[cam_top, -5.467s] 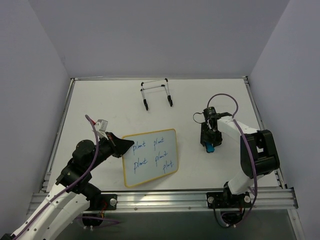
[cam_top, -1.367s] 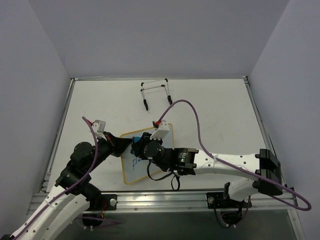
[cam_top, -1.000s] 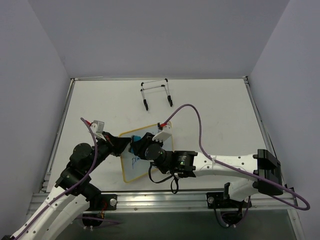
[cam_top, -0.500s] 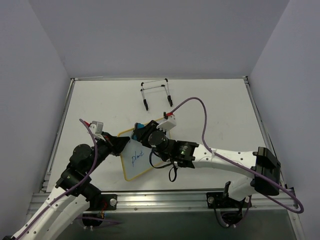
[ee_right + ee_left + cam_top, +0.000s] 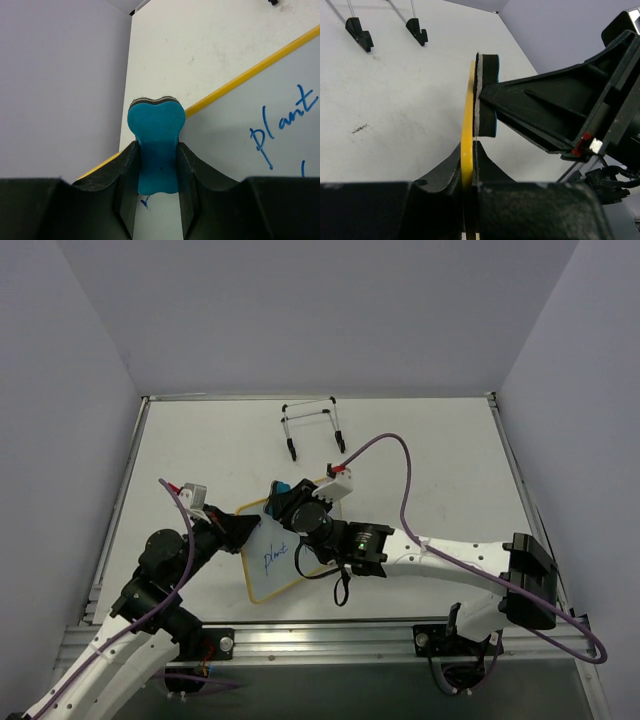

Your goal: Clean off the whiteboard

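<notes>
The whiteboard (image 5: 275, 562) with its yellow frame is held up above the front centre of the table, one blue word "plant" showing on it. My left gripper (image 5: 243, 531) is shut on its left edge; in the left wrist view the yellow frame (image 5: 468, 135) runs edge-on between the jaws. My right gripper (image 5: 284, 502) is shut on the blue bone-shaped eraser (image 5: 156, 142) and holds it against the board's upper left corner. The right wrist view shows the board (image 5: 240, 145) with "plant" in blue and a small blue mark below the eraser. The right arm hides the board's right half from above.
A silver wire easel stand (image 5: 313, 428) stands at the back centre of the table; its feet show in the left wrist view (image 5: 359, 34). Grey walls close in both sides and the back. The right arm's purple cable (image 5: 400, 480) loops above the board.
Since 5.5 s ago my right arm carried the eraser from the right side onto the board and wiped it; most words are still there. In the last half second it barely shifted.
</notes>
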You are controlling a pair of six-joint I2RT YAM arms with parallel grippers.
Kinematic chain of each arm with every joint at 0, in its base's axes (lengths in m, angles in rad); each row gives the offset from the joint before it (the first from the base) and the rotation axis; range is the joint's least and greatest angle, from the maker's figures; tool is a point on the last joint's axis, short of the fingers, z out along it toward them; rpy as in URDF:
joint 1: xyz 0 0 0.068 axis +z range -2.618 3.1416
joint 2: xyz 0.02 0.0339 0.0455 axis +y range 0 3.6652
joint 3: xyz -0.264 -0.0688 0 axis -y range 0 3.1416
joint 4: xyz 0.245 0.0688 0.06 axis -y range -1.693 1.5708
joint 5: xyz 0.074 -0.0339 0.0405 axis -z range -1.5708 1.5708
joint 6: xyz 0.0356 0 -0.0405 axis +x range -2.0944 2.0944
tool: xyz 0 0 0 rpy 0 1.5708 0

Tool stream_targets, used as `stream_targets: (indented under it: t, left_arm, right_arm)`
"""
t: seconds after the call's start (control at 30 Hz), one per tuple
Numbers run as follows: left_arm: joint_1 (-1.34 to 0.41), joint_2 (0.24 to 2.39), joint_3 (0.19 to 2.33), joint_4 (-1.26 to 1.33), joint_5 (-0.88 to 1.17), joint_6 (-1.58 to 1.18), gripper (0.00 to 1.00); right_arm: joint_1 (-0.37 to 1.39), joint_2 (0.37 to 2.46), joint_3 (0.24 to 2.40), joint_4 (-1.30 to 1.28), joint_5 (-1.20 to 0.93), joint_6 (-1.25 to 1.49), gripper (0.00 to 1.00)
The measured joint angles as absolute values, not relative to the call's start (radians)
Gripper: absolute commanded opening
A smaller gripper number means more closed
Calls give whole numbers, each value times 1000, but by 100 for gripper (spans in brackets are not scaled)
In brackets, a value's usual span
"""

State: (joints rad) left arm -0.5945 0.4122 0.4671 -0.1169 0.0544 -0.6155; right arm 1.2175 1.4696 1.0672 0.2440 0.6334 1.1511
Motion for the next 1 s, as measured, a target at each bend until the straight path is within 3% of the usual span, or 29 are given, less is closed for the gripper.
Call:
stream_targets:
  t: [0.43,1.0]
  left_arm:
    - [-595,403,466,-130,60,-617,2]
    - [-595,386,460,-141,54,-622,2]
  right_arm:
    - [1317,1524,1118,188,805,1202,0]
    - [1336,1530,1111,149,842,1257,0]
